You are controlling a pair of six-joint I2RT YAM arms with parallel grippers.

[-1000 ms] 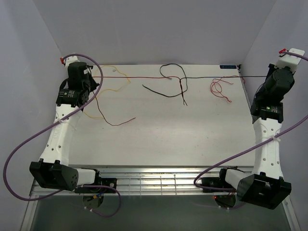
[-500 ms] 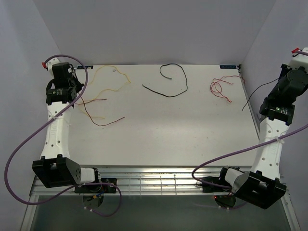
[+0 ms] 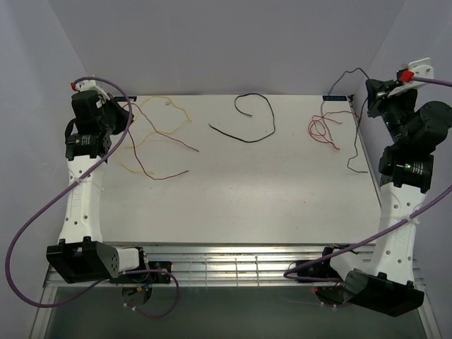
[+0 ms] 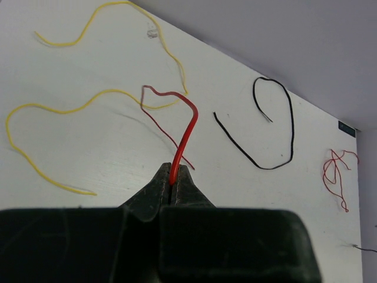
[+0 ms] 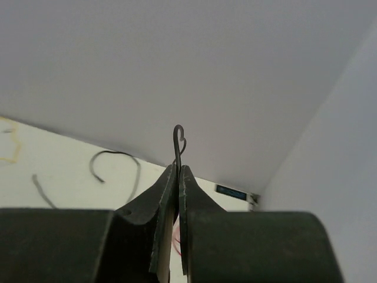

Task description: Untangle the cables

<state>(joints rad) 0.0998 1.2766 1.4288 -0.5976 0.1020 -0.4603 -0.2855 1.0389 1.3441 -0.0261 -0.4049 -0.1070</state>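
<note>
Left tool (image 4: 173, 178) clenched on thin red wire (image 4: 188, 130), right tool (image 5: 178, 175) clenched on thin black wire (image 5: 176, 140) raised over the right bench (image 3: 247, 205) edge, and since red crosses the curly yellow wire (image 4: 53, 109) far left, pulling could snag or drag it, or wire slips free.

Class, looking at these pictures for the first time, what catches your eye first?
At the far corners of the table, the left end effector pinches a red wire and the right end effector a thin black wire. Between them a black cable lies curled, apart from the others.
</note>
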